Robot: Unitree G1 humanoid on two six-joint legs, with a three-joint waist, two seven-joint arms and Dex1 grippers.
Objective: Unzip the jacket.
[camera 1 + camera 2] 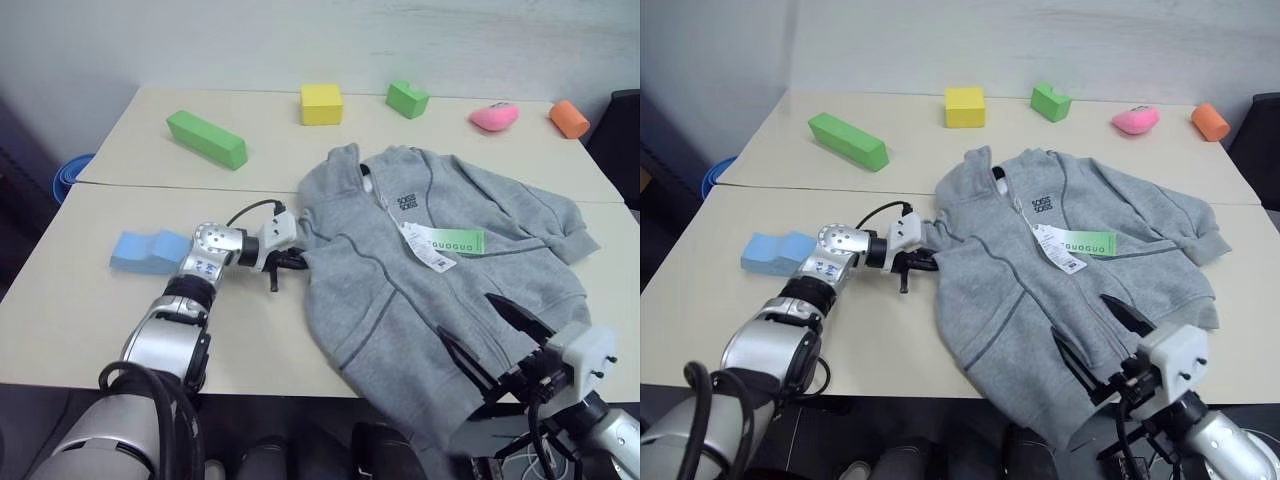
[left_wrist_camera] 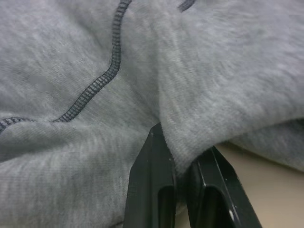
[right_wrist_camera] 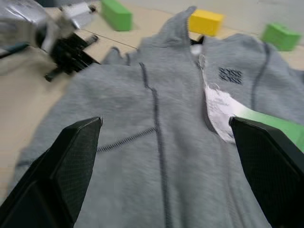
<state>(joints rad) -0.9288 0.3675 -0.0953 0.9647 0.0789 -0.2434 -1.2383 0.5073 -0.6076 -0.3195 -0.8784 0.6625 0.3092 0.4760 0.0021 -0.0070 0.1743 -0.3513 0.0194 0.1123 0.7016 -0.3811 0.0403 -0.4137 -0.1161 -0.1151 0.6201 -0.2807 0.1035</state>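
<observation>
Left gripper (image 1: 290, 262) pinches the jacket (image 1: 440, 300) edge, anchoring it; right gripper (image 1: 495, 340), jaws wide, must next grip the jacket too

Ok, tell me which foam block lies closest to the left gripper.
The light blue block, alone on the near table beside the left arm. The left gripper pinches the jacket; the green, yellow, pink and orange blocks lie along the far edge.
</observation>
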